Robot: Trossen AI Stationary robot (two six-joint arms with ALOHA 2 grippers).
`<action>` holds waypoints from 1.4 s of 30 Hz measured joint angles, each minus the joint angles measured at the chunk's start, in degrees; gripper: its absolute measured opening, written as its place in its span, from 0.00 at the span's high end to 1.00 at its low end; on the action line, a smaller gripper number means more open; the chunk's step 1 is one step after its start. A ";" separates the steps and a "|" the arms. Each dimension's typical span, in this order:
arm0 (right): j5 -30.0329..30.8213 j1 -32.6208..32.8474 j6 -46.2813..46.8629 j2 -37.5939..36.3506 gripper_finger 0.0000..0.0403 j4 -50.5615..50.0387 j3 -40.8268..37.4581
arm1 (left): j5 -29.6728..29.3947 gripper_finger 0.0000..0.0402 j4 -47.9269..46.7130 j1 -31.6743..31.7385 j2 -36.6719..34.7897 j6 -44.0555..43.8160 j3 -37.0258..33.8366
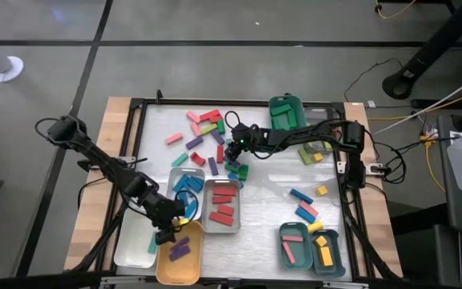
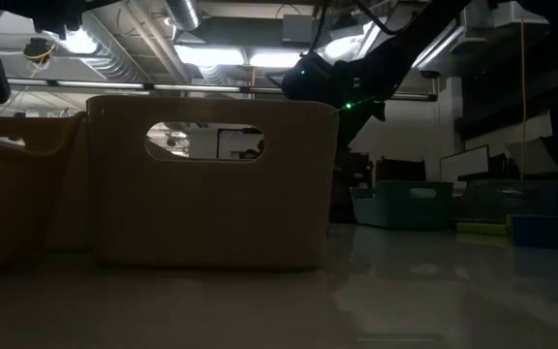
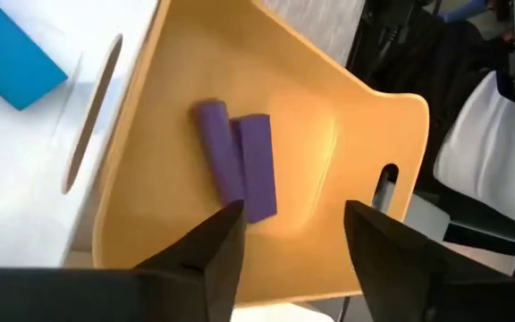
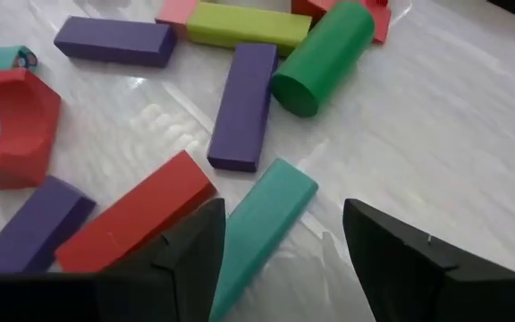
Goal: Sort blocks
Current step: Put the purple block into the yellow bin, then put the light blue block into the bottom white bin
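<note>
My left gripper (image 3: 289,241) is open and empty above the orange tray (image 3: 356,134), which also shows in the high view (image 1: 179,258). Two purple blocks (image 3: 238,161) lie side by side on the tray's floor. My right gripper (image 4: 280,241) is open over the loose pile of blocks (image 1: 211,136) at the table's far middle. A teal block (image 4: 257,224) lies flat on the table between its fingers, untouched. A red block (image 4: 137,224), a purple block (image 4: 244,103) and a green cylinder (image 4: 325,58) lie beside it.
A white tray (image 1: 132,241) stands left of the orange one. A grey tray with blue blocks (image 1: 187,187) and one with red blocks (image 1: 223,205) stand mid-table. Teal trays (image 1: 310,249) stand near right, a green tray (image 1: 287,112) far. Loose blocks (image 1: 305,205) lie at right.
</note>
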 joint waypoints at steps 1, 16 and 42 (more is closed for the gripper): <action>0.01 0.00 0.08 0.00 0.44 -0.02 0.00 | -0.02 0.54 0.16 0.00 0.08 0.16 0.00; -2.51 0.47 4.79 0.00 0.44 -0.13 0.00 | -0.12 0.51 0.54 0.08 0.08 3.77 0.02; 4.63 2.21 6.88 8.11 0.68 -4.25 5.20 | -1.97 0.52 0.56 0.90 0.08 10.35 0.02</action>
